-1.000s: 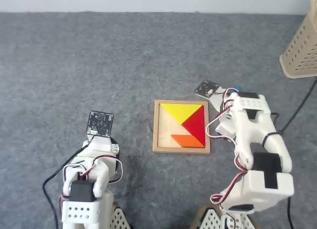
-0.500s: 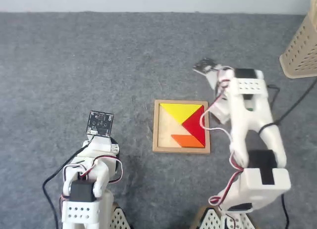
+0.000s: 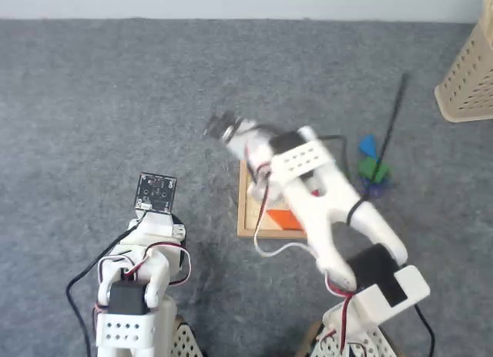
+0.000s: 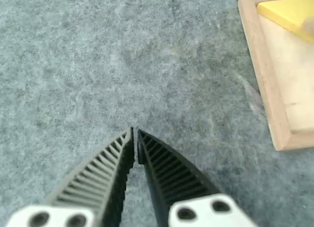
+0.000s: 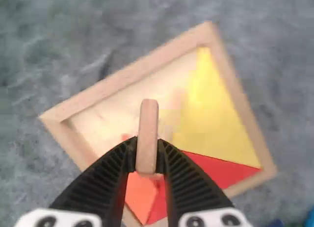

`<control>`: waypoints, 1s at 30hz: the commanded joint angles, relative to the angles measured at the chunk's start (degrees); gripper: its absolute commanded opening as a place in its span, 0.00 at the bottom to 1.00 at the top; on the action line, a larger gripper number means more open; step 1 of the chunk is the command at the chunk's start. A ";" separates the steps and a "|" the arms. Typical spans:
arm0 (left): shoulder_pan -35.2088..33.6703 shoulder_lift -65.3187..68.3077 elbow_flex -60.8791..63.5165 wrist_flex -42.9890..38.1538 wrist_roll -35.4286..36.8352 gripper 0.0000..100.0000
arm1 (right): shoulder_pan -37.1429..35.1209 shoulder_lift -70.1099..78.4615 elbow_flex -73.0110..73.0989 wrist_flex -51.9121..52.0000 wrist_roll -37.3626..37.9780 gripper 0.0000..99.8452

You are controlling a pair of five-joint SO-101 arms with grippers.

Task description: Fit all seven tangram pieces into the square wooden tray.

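Observation:
The square wooden tray (image 5: 137, 72) holds a yellow triangle (image 5: 216, 119), a red triangle (image 5: 221, 170) and an orange piece (image 5: 140, 192); its remaining floor is bare. My right gripper (image 5: 146, 143) hangs over that bare part, shut on a pale tan piece (image 5: 148, 119) held on edge. In the high view the right arm (image 3: 308, 180) lies across the tray (image 3: 245, 218). Blue (image 3: 368, 146), green (image 3: 376, 170) and purple (image 3: 375, 189) pieces lie on the carpet to the tray's right. My left gripper (image 4: 135, 134) is shut with nothing in it, low over the carpet to the left of the tray (image 4: 265, 89).
A beige slotted basket (image 3: 470, 72) stands at the far right edge. A black cable (image 3: 391, 126) runs past the loose pieces. Grey carpet stretches open to the left and beyond the tray.
The right arm has swung left from the tray's right side to over the tray, uncovering the blue, green and purple pieces. The left arm has not moved.

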 commanded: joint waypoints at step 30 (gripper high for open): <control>-0.26 -0.18 -0.31 0.26 0.53 0.01 | 2.07 -3.74 6.15 -4.62 10.64 0.01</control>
